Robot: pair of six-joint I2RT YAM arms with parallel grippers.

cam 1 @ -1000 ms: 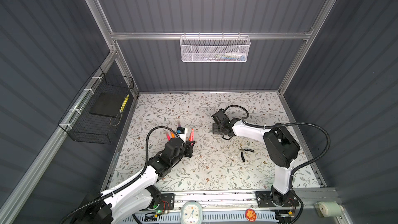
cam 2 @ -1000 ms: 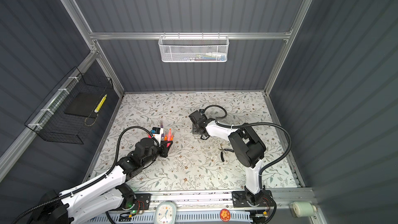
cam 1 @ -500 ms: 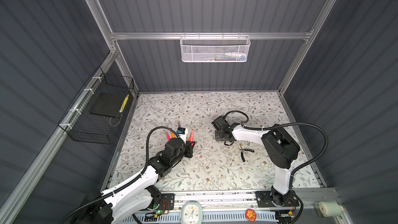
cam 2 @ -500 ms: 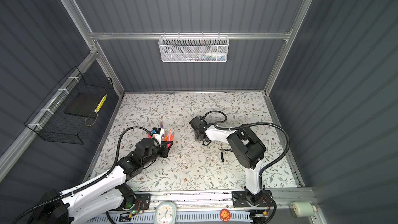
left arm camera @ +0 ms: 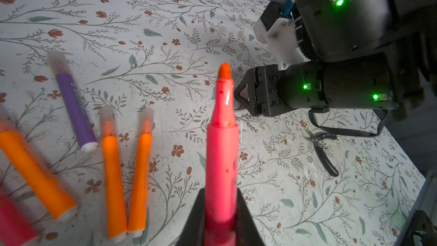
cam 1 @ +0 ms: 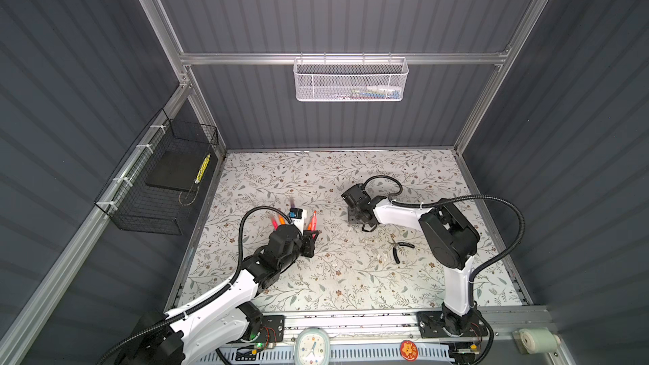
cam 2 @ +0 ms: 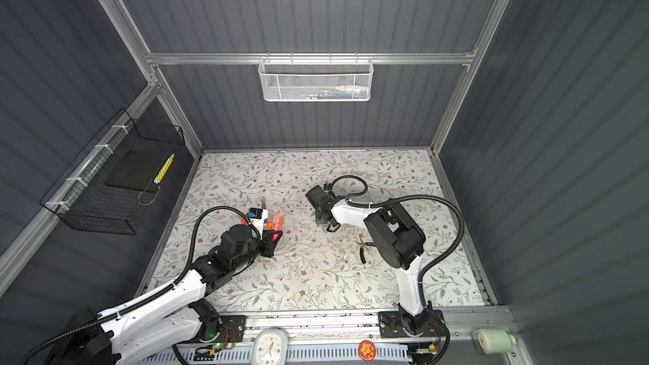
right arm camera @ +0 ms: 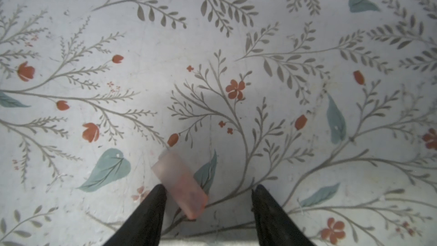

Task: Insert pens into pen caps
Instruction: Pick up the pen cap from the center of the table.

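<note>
1. Inside a grey-walled booth, the work sits on a table (cam 1: 351,275) covered with a floral sheet. Black-handled pliers (cam 1: 400,251) lie near the right arm and seem to play no part.
2. The left claw (left arm camera: 221,196) is closed tight on a pink-red pen (left arm camera: 222,152), gripping low on the barrel. The bare felt tip sticks out well ahead of the fingers, which looks deliberate: the front end is free to enter a cap.
3. That pen is held clear of the sheet with its tip angled upward, as if offered for the meeting.
4. The right claw (right arm camera: 209,189) hangs low over the sheet with its fingers moderately apart and nothing gripped. A cap (right arm camera: 179,181), a frosted pinkish tube, lies flat between them. It slants across the gap, right against one finger and well clear of the other.
5. Because of that slant, closing now would probably turn or push the cap instead of seating it squarely.
6. Beside the left claw lie a purple pen (left arm camera: 73,105) and two orange pens (left arm camera: 111,162) side by side, each wearing a frosted cap. They look finished and parked out of the way. Further pens there are cut off by the wrist view's edge.
</note>
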